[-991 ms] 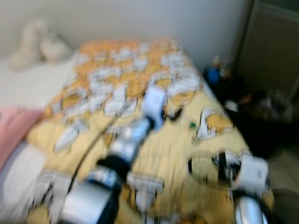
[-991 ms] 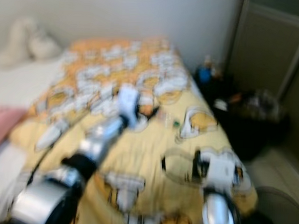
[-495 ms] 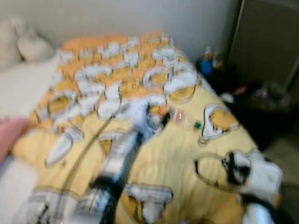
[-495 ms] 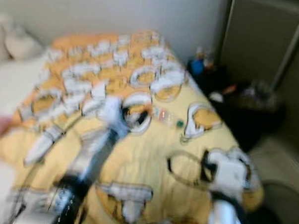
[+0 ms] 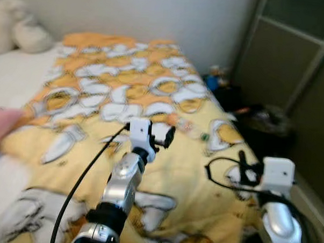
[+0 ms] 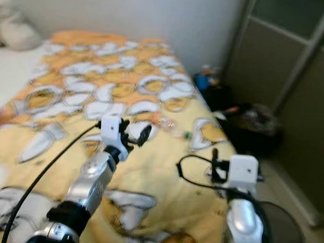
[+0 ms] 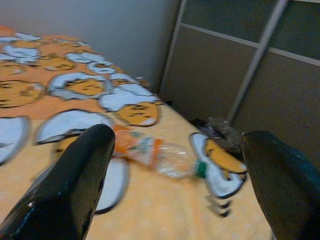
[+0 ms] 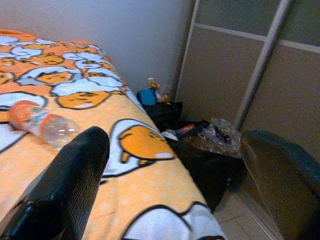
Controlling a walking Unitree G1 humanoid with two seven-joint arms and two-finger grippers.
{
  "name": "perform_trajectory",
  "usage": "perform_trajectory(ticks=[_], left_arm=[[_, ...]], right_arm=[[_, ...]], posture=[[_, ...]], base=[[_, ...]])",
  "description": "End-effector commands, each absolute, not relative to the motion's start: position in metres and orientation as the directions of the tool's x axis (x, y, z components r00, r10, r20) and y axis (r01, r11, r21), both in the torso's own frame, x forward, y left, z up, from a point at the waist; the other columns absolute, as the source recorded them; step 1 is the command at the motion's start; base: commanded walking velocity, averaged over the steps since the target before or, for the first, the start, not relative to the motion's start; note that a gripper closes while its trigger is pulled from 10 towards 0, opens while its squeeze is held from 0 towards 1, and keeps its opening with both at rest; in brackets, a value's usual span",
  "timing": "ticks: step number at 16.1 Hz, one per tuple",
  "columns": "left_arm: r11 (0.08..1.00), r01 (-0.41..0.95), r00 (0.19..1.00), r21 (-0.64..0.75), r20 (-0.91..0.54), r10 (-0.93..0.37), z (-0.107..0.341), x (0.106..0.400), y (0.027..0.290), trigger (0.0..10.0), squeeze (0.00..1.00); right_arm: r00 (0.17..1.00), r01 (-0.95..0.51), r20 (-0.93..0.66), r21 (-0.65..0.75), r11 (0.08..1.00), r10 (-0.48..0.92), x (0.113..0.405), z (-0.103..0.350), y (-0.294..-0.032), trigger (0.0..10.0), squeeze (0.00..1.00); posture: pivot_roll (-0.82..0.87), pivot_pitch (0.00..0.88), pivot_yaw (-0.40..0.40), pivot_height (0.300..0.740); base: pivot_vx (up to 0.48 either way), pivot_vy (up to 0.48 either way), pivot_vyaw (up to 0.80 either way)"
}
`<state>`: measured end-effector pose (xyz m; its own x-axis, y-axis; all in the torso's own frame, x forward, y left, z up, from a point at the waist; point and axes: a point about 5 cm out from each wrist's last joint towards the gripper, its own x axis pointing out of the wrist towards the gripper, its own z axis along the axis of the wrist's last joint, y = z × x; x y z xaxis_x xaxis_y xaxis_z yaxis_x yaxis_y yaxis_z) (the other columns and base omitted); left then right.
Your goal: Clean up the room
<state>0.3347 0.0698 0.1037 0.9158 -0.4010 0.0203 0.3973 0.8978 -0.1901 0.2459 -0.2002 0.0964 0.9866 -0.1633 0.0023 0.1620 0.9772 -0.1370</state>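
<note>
A clear plastic bottle (image 5: 191, 128) with an orange label and a green cap lies on its side on the yellow and orange cartoon bedspread (image 5: 115, 82). My left gripper (image 5: 164, 138) hovers over the bed just short of the bottle, which lies a little beyond it. In the left wrist view the bottle (image 7: 157, 152) lies ahead between the two wide-apart fingers (image 7: 75, 185), so that gripper is open and empty. My right gripper (image 5: 242, 167) hangs near the bed's right edge, open, with nothing in it. The bottle (image 8: 42, 120) shows off to one side in the right wrist view.
Dark bags and clutter (image 5: 261, 120) sit on the floor right of the bed, by a sliding wardrobe door (image 5: 293, 62). A blue item (image 5: 212, 80) stands by the wall. White plush pillows (image 5: 15, 31) and a pink cloth (image 5: 3, 126) lie at the left.
The whole picture has shifted and sharpened as the camera moved. My left arm stays stretched over the bed towards the bottle, which lies where it was.
</note>
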Motion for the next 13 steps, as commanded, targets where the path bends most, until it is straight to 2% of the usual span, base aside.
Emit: perform_trajectory(ticks=[1,5,7,9,11,13], left_arm=[[0.891,0.417,0.907,-0.181,0.018,-0.421,0.105,0.335,0.059,10.0,0.0],[0.884,0.435,0.897,-0.17,-0.005,-0.443,0.104,0.338,0.05,10.0,0.0],[0.906,0.423,0.903,-0.019,-0.074,-0.423,0.105,0.351,0.052,10.0,0.0],[0.868,0.424,0.905,0.257,-0.151,-0.397,0.127,0.377,0.067,10.0,0.0],[0.843,0.47,0.882,0.26,-0.171,-0.439,0.139,0.385,0.069,10.0,0.0],[0.901,0.431,0.901,0.056,-0.079,-0.426,0.153,0.391,0.076,10.0,0.0]], right_arm=[[0.989,0.141,-0.016,-0.118,0.983,-0.144,0.251,0.095,-0.196,10.0,0.0],[0.992,0.122,-0.03,-0.115,0.986,-0.126,0.245,0.09,-0.192,10.0,0.0],[0.99,0.129,-0.048,-0.11,0.986,-0.135,0.234,0.086,-0.19,10.0,0.0],[0.989,0.12,-0.071,-0.109,0.987,-0.129,0.22,0.083,-0.186,10.0,0.0],[0.988,0.112,-0.097,-0.117,0.987,-0.124,0.2,0.08,-0.181,10.0,0.0],[0.981,0.154,-0.104,-0.1,0.983,-0.164,0.183,0.08,-0.179,10.0,0.0]], posture=[[0.0,0.0,-0.016,0.74],[-0.01,0.0,-0.004,0.74],[-0.04,0.0,0.003,0.74],[-0.08,0.021,0.012,0.74],[-0.13,0.064,0.047,0.74],[-0.17,0.061,0.087,0.74]], base=[[0.281,-0.386,0.0],[0.322,-0.349,0.0],[0.24,0.0,0.0],[0.0,0.0,0.0],[0.0,0.0,0.0],[0.0,0.0,0.0]])
